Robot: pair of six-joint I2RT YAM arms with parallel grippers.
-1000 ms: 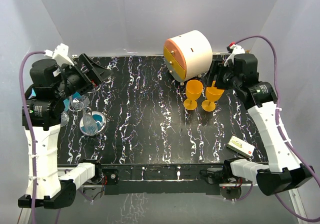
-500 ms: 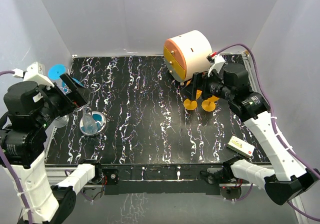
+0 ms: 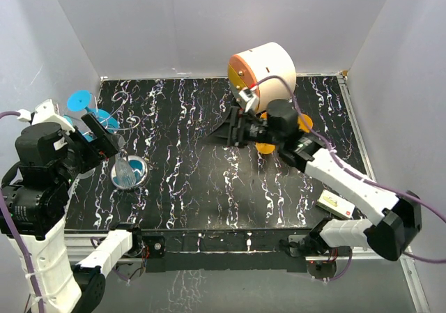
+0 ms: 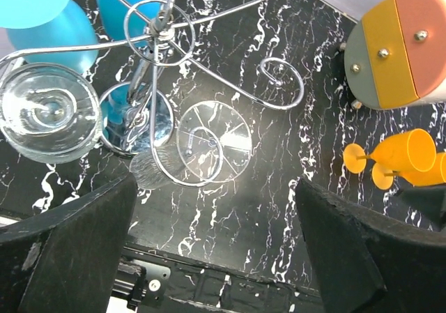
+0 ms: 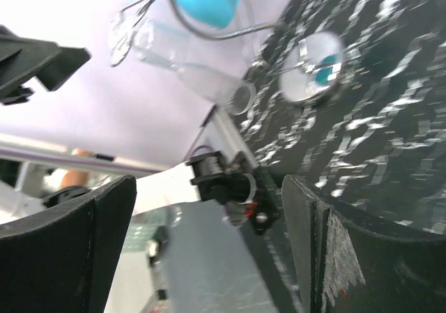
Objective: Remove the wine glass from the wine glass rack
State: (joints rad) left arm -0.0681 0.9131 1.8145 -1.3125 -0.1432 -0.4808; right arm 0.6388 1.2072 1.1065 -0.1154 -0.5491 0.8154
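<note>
The wine glass rack [image 4: 150, 62] is a chrome wire stand on a round shiny base [image 3: 130, 171] at the table's left. Clear wine glasses [image 4: 49, 111] and blue wine glasses [image 4: 49, 34] hang from its curled arms; the foot of one clear glass [image 4: 212, 139] faces up. My left gripper [image 4: 216, 257] hovers open beside and above the rack, holding nothing. My right gripper [image 3: 231, 128] is open and empty over the table's middle, pointing left at the rack [image 5: 313, 65] and its clear glass [image 5: 188, 65].
A round white-and-orange drawer cabinet [image 3: 265, 69] stands at the back. Orange goblets [image 4: 404, 153] stand in front of it, partly hidden behind my right arm in the top view. A small white box [image 3: 336, 203] lies near the front right edge.
My right arm left the orange goblets, swung to the table's middle and opened its jaws wider. My left arm drew back from over the rack toward the left edge.
</note>
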